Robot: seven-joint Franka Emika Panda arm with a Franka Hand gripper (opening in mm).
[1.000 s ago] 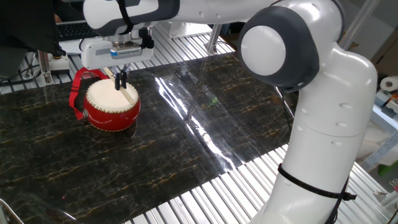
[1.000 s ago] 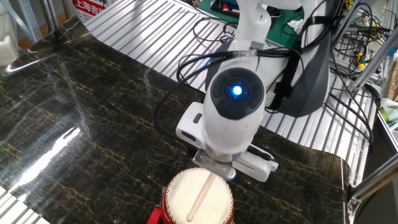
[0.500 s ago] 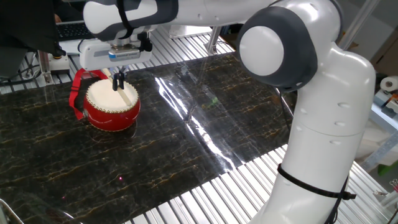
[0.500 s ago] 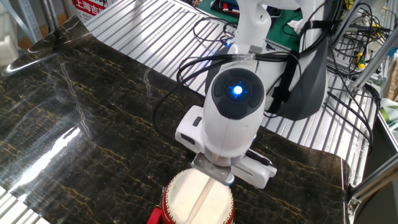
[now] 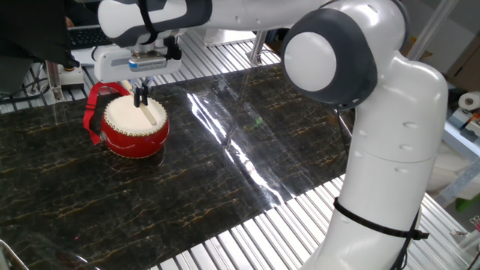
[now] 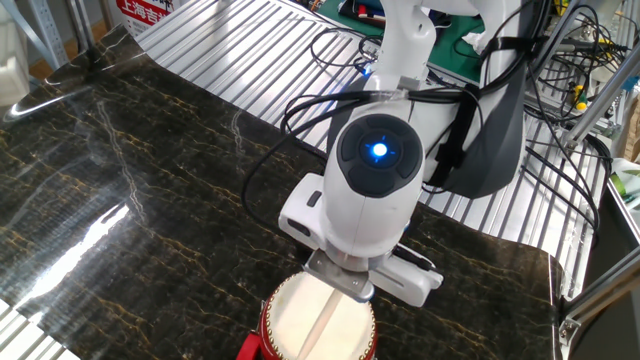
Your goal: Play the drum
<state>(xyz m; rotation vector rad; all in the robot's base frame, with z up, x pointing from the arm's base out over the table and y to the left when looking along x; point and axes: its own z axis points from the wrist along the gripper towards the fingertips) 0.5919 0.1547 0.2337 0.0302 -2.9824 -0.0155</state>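
End effector has shifted slightly back across the drum, clenched on the stick lying over its skin. Drum sits at tabletop far corner; mid-beat, probably.

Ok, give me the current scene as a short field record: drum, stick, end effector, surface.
drum: red drum, cream head up, standing on the table, red strap loop at its side
stick: thin light wooden stick, tilted, lower end lying on the drum head
end effector: end effector over the drum's far edge, fingers shut on the stick's middle
surface: dark marbled table, glare streaks across the middle
other fixed view: wrist housing hides the grip; drum head partly visible at bottom edge
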